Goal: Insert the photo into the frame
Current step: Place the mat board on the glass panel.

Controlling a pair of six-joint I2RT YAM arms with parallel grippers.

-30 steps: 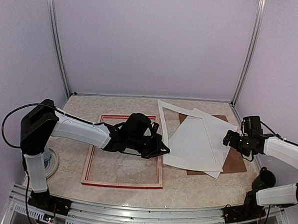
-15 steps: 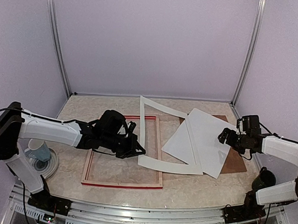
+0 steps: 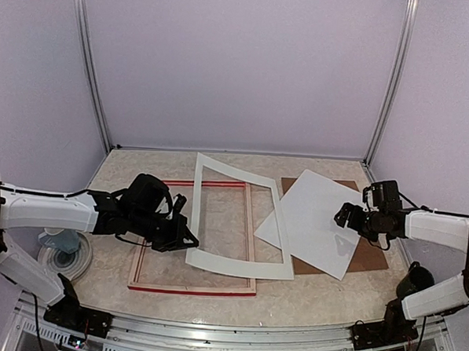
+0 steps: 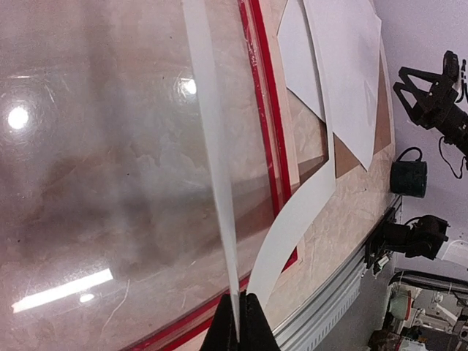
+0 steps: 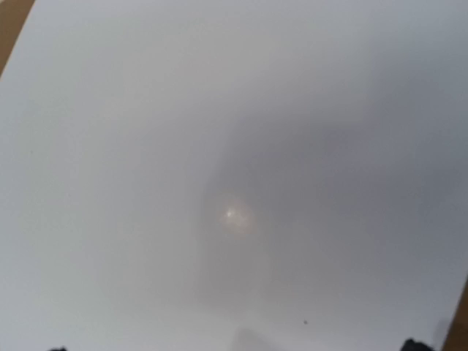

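The red frame [image 3: 189, 288] lies flat at left centre with its clear pane showing, also in the left wrist view [image 4: 262, 95]. My left gripper [image 3: 185, 240] [image 4: 238, 311] is shut on the edge of the white mat sheet [image 3: 238, 264] [image 4: 212, 146]. It holds the mat tilted over the frame's right half. The photo [image 3: 319, 219] lies white side up at the right on the brown backing panel [image 3: 369, 257]. My right gripper [image 3: 349, 218] [image 5: 232, 347] hovers just over the photo [image 5: 219, 146], jaws wide apart and empty.
A black mug [image 3: 418, 275] [image 4: 408, 175] stands at the near right edge. A pale cup on a round plate [image 3: 58, 241] sits at the near left. Metal rail along the front edge [image 3: 234, 333].
My left gripper has pulled the white mat leftward off the photo and over the frame. My right gripper has shifted slightly left over the photo.
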